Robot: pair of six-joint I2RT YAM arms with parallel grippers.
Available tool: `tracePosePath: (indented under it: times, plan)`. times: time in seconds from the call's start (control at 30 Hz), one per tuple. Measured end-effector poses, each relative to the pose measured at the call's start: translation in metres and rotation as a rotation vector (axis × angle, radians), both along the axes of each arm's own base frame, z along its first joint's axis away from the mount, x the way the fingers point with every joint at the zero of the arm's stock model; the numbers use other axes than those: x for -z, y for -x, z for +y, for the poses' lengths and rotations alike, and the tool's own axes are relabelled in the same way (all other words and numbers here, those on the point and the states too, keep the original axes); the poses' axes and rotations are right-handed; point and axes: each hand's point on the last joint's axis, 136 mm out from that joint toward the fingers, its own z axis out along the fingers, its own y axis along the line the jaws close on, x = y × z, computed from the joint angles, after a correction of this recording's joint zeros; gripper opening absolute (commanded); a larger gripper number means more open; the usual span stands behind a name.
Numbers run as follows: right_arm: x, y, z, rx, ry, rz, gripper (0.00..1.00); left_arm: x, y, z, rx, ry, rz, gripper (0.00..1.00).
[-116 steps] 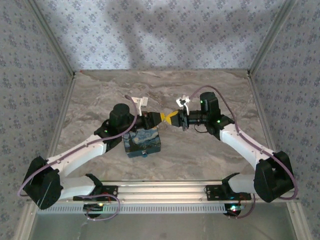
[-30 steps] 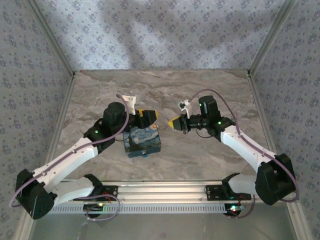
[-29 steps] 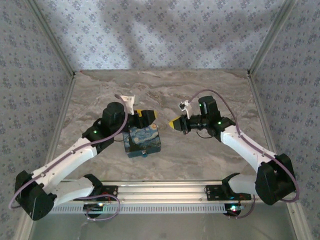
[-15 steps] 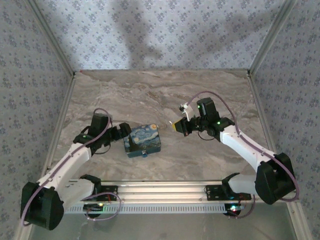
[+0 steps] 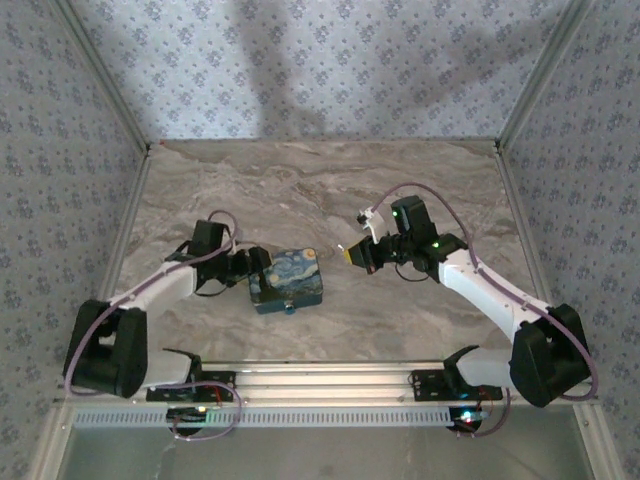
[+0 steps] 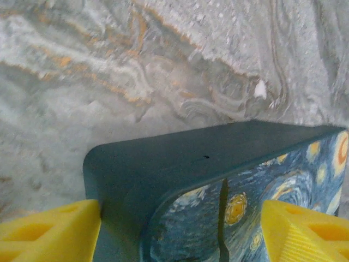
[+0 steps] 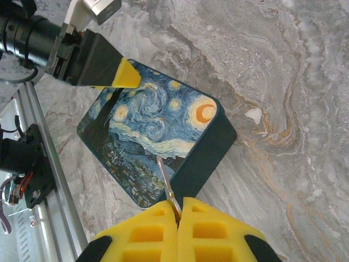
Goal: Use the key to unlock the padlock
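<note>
Nearest to me is the metal rail (image 5: 320,380) w/ both arm bases on it. Just beyond it stands the painted box (image 5: 290,280), blue-and-yellow lid up, approx. left of middle on the marble table (image 5: 330,190). The padlock (image 5: 289,308) I see as a tiny blue-grey bit at the box's near edge, touching it; it is too small to tell more.

The left gripper (image 5: 251,273) lies low at the left side of the box. In the left wrist cam its yellow fingers (image 6: 46,232) are spread, w/ a corner of the box between them. One finger seems to touch the dark side wall, but if they press the box I cannot tell.

The right gripper (image 5: 352,256) hangs right of the box, apart from it, tips toward it. In the right wrist cam its yellow pads (image 7: 147,234) are pressed together and pinch the key (image 7: 166,184), a thin metal blade sticking out between them and over the box edge in that view.

Further back there is a small white spot (image 7: 253,115) on the marble, then the patterned walls (image 5: 320,70).
</note>
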Motion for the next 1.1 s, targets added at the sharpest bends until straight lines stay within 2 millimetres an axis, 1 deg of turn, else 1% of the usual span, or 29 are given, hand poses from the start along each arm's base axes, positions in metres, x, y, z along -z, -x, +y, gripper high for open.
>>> tracePosePath:
  times: [0.13,0.23,0.37,0.47,0.57,0.7,0.77,0.87,0.97,1.1]
  plan:
    - [0.001,0.002,0.001,-0.005,0.004,0.002,0.0,-0.013,-0.023,-0.022,0.078,-0.005,-0.058,0.66]
    - [0.001,0.004,0.004,-0.011,0.003,0.005,0.0,-0.017,-0.04,-0.04,0.138,-0.013,-0.091,0.65]
    - [0.001,0.007,0.007,-0.011,0.0,0.019,0.0,-0.009,-0.059,-0.064,0.209,-0.037,-0.095,0.63]
    - [0.002,0.009,0.01,-0.007,-0.012,0.033,0.0,-0.002,-0.069,-0.078,0.246,-0.045,-0.092,0.63]
    - [0.007,0.014,0.015,-0.007,-0.021,0.059,0.0,-0.003,-0.077,-0.088,0.269,-0.044,-0.106,0.64]
    - [0.018,0.016,0.029,-0.007,-0.041,0.108,0.0,-0.019,-0.089,-0.093,0.281,-0.04,-0.152,0.66]
    - [0.026,0.014,0.04,-0.006,-0.055,0.135,0.0,-0.027,-0.093,-0.093,0.283,-0.042,-0.177,0.68]
    - [0.041,0.011,0.059,-0.009,-0.067,0.181,0.0,-0.042,-0.092,-0.085,0.273,-0.058,-0.207,0.72]
    - [0.055,0.007,0.077,-0.013,-0.072,0.223,0.0,-0.068,-0.084,-0.066,0.227,-0.071,-0.27,0.75]
    - [0.063,-0.003,0.099,-0.013,-0.097,0.249,0.0,-0.104,-0.061,-0.034,0.147,-0.09,-0.366,0.77]
